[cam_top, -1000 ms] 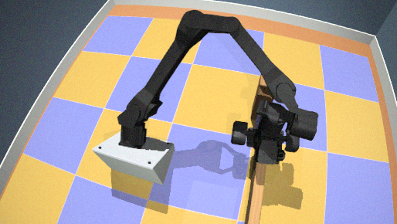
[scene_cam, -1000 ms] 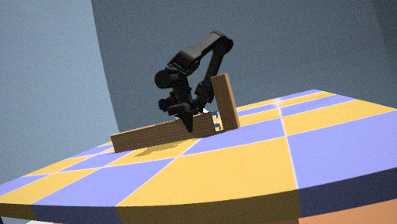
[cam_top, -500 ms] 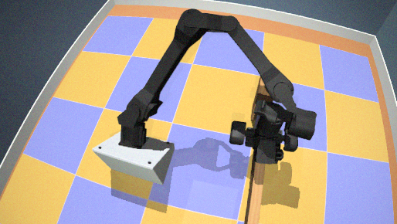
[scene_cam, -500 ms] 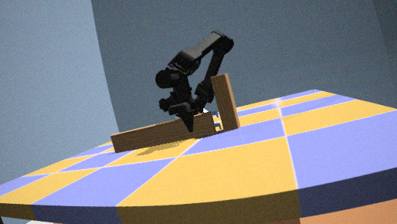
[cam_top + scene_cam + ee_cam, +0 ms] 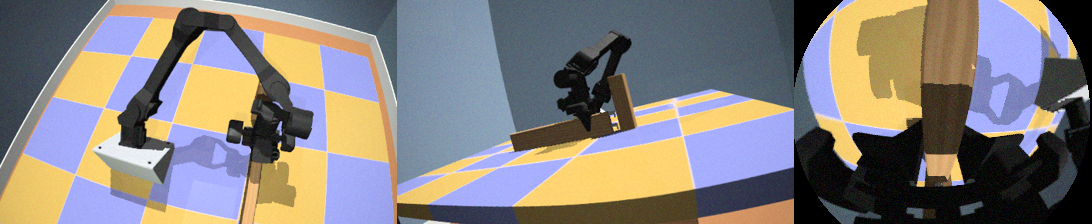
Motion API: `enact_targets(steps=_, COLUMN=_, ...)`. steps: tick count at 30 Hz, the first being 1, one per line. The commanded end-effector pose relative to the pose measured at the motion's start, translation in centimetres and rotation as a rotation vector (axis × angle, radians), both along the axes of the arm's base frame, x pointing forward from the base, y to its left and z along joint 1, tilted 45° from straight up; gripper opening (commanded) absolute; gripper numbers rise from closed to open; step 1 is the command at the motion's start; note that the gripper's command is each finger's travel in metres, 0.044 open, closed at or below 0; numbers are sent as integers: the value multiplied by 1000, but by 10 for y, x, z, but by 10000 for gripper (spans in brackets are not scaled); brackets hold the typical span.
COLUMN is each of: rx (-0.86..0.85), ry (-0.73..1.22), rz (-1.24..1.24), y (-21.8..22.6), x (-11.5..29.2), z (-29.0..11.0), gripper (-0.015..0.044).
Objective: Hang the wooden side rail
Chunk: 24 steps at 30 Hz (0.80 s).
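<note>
We see the wooden side rail [image 5: 559, 133] lying on its long edge across the worktop [image 5: 613, 170], one end close beside the upright headboard post [image 5: 622, 101] and the other out on a yellow square. The claw [image 5: 585, 116] straddles the rail near the post end, pinching it from both sides. The worktop is a checkerboard of yellow and lilac squares, edged by an orange border [image 5: 270, 24] and a pale raised rim [image 5: 293, 17], with dull blue-grey walls [image 5: 455, 77] behind.
</note>
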<state>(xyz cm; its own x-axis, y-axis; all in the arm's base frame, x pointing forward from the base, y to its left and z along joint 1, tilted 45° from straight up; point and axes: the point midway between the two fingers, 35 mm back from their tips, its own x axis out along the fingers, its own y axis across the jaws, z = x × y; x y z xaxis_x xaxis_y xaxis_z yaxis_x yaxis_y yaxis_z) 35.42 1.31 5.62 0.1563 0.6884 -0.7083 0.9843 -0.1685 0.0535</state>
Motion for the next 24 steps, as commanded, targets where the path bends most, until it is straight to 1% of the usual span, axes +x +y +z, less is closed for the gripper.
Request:
enact_targets(steps=1, rx=4, ry=24, rz=-13, y=1, x=-6, z=0, gripper=0)
enact_targets(steps=7, rx=4, ry=24, rz=-13, y=2, x=-9, z=0, gripper=0)
enact_targets(steps=8, rx=1, ry=2, rz=-2, y=1, x=-3, z=0, gripper=0)
enact_targets(steps=24, rx=4, ry=23, rz=-13, y=0, x=-3, z=1, gripper=0)
